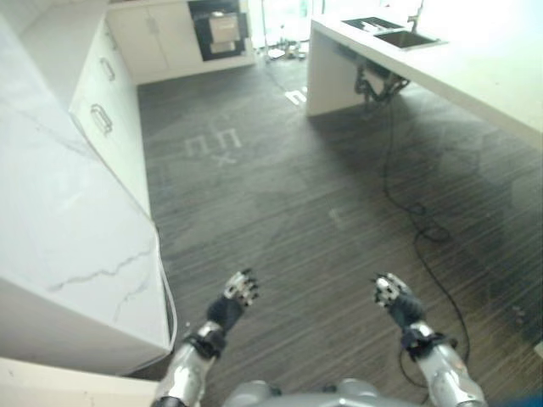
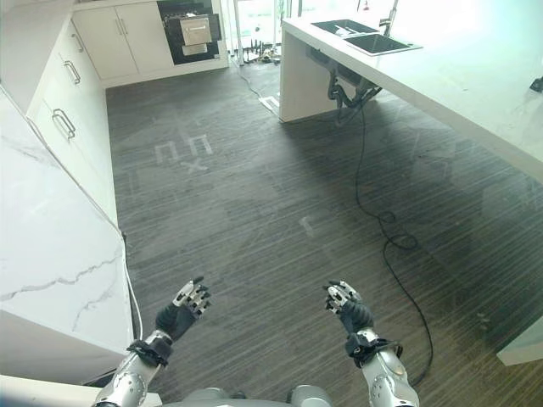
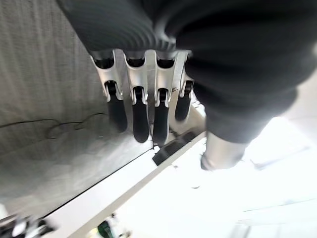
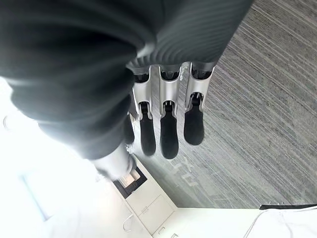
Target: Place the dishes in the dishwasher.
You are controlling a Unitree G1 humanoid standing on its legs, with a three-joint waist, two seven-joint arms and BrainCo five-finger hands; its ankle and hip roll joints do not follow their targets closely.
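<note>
The long white island counter runs down the robot's right side, with a double sink at its far end. The dishes probably lie in that sink: pale shapes show there, too small to identify. Across the dark floor from the sink, a dark appliance front sits in the far cabinets, perhaps the dishwasher. Left hand and right hand hover over the floor well short of the counter, fingers partly curled, still opening, empty. Dishes judged rigid, slick, breakable; grip by rim.

White marble-veined counter cut off at the left edge, pale island worktop cut off at the right, sunken double sink contents too small to tell, dark built-in appliance front blurred
</note>
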